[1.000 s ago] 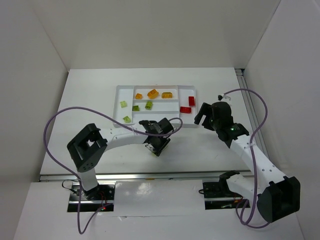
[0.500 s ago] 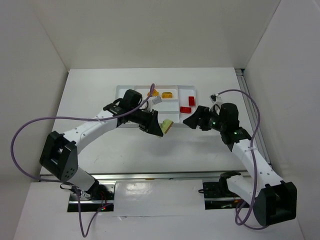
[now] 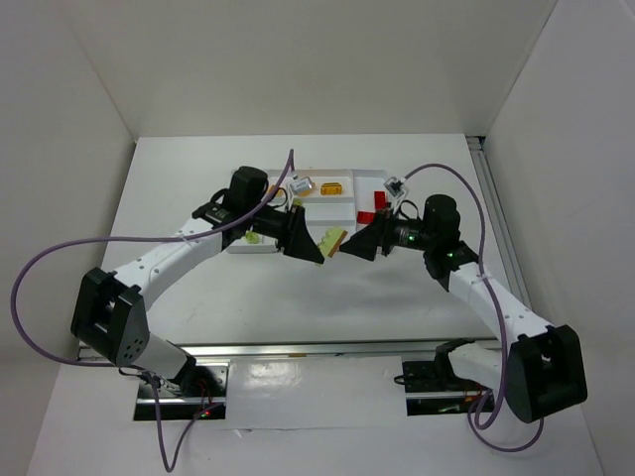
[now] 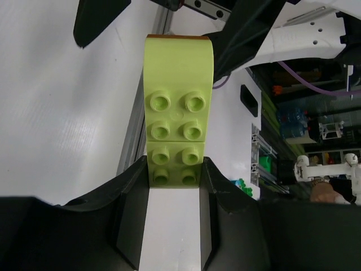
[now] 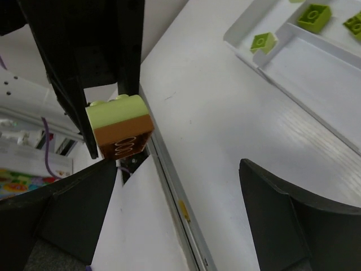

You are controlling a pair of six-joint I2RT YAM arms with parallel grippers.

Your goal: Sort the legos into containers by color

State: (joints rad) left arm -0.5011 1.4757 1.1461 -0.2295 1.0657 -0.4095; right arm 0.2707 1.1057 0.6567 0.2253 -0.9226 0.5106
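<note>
White table (image 3: 179,198), white walls on three sides, and the tray (image 3: 362,172) sits toward the far edge, about midway across. Orange bricks (image 3: 331,187) lie in its far slot, a red brick (image 3: 367,216) on its right side, and green bricks (image 5: 313,14) at its left end.

Over bare table just off the tray's near edge, the left gripper (image 3: 319,250) is clenched on a stack (image 3: 333,241): green bricks with an orange piece (image 5: 125,141) stuck to their underside. The left wrist view shows the fingers pinching only the last row of studs, so most of the stack juts out unsupported.

Facing it, the right gripper (image 3: 359,246) stands spread wide and empty. The stack hangs beyond its jaws, not yet between them.

Judging by this, the step is pulling the two colours apart, and several things could spoil it:

- That short hold gives the left gripper little purchase. A pull or twist from the right could lever the stack out, dropping it unsorted onto the table.
- If the right jaws close across the seam or on the green, the pieces will not separate.
- The two grippers are nearly nose to nose, so a slightly off approach could knock fingers together or bump the stack askew.
- A sudden release could fling either half clear of the tray.
</note>
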